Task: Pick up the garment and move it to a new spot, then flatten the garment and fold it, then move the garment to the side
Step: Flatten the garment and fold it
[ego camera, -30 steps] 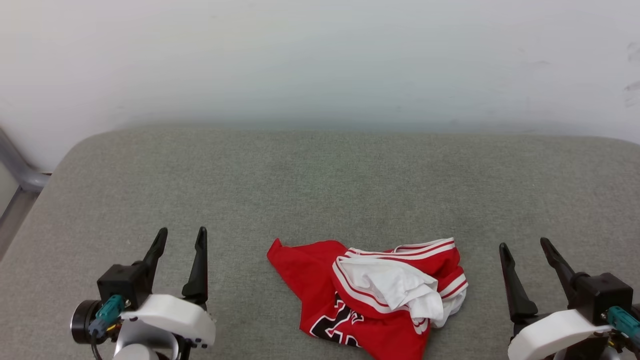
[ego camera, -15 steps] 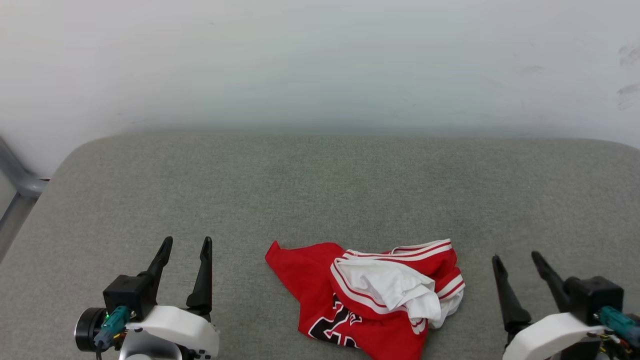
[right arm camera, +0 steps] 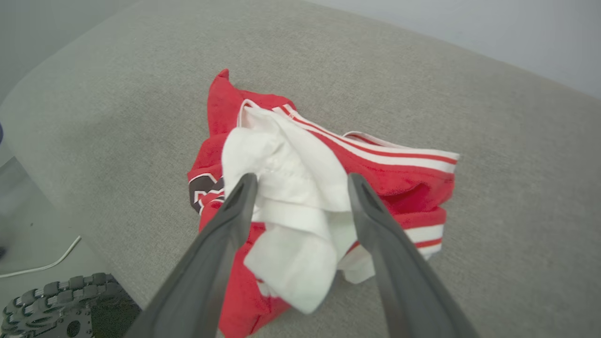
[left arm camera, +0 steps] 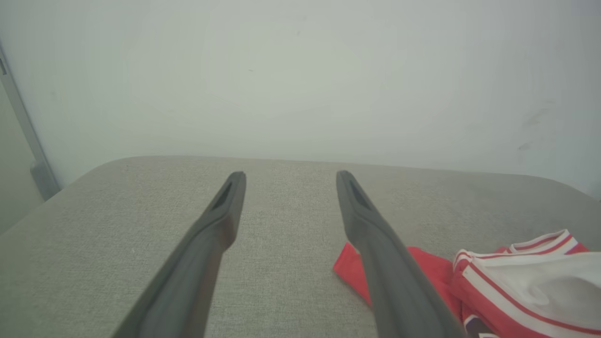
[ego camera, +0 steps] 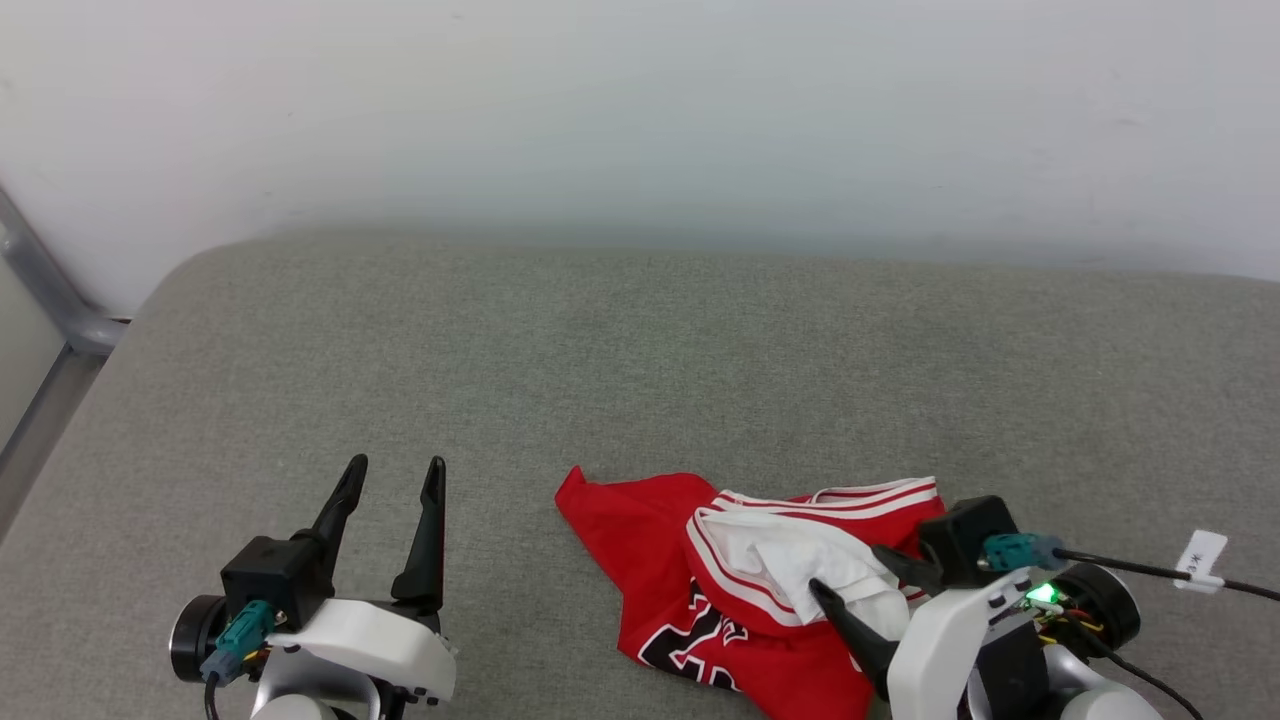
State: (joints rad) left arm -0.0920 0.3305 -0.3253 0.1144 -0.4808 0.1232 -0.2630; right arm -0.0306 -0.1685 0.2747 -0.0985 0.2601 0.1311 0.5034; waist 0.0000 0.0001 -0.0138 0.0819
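My right pincer [ego camera: 848, 570] has swung in from the near right corner, where it hung a second ago. It now points left over the garment [ego camera: 660, 520], fingers spread to either side of the white sleeve [right arm camera: 291, 206] bunched on top of the heap. Nothing is pinched yet, and I cannot tell whether the tips already touch the cloth. I take this as the reach for the first pick-up, so moving, flattening and folding all lie ahead. My head has turned a little too, so the garment's small shift in that view is the camera's, not the cloth's.

The garment lies crumpled on the grey cushion [ego camera: 640, 350], close to its near edge and right of centre. A red corner pokes out to the left and part of the lettering [ego camera: 690, 645] shows on the near side. My left pincer [ego camera: 397, 465] hangs spread and empty, well to the left, as before. A tagged cable [ego camera: 1110, 566] trails right from my right wrist, off the cloth. The far cushion runs plain to the wall [ego camera: 640, 120]. The hindrance, I judge, is the heap itself: closing on the loose sleeve may lift one layer and drag the rest
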